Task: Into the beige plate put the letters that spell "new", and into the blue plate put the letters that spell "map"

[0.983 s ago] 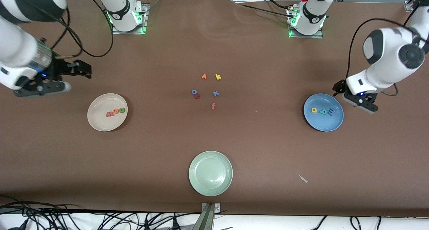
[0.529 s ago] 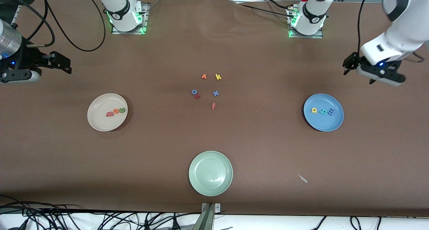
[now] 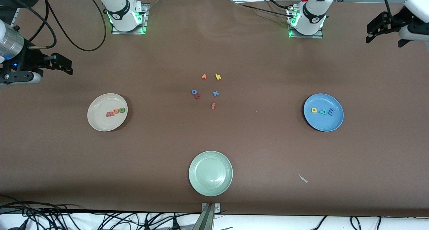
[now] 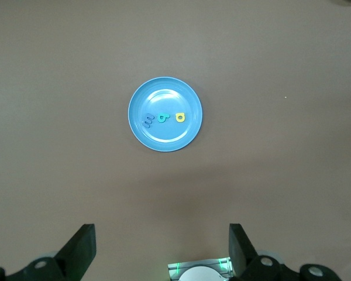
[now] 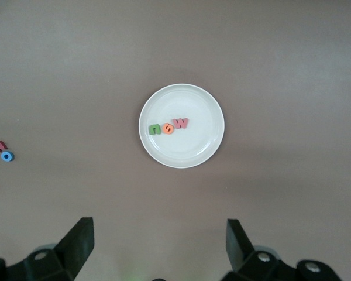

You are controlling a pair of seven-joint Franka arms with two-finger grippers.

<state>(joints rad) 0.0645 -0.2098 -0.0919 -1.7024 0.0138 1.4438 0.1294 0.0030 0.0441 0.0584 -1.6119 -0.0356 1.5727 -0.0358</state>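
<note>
The beige plate (image 3: 100,123) holds a salmon "w" (image 3: 109,114), an orange "e" (image 3: 116,111) and a green "n" (image 3: 122,110) in a row. The right wrist view looks straight down on that plate (image 5: 187,149). The blue plate (image 3: 323,124) holds a yellow "p" (image 3: 314,110), a teal "a" (image 3: 323,111) and a light-blue "m" (image 3: 330,112); the left wrist view shows this plate (image 4: 164,139) from high above. My right gripper (image 3: 67,66) hangs open and empty over the cloth at the right arm's end. My left gripper (image 3: 383,39) is raised, open and empty, over the left arm's end.
A pale green plate (image 3: 210,173) sits near the front edge. Loose letters lie mid-table: orange "v" (image 3: 203,76), yellow "k" (image 3: 218,77), blue "o" (image 3: 194,91), blue "x" (image 3: 216,93), red-orange "f" (image 3: 213,105). A small white scrap (image 3: 302,178) lies nearer the camera than the blue plate.
The left arm has lifted and drawn away from its plate toward the table's end; the right arm has barely moved. The left gripper went furthest, from beside the blue plate. The letters have not moved.
</note>
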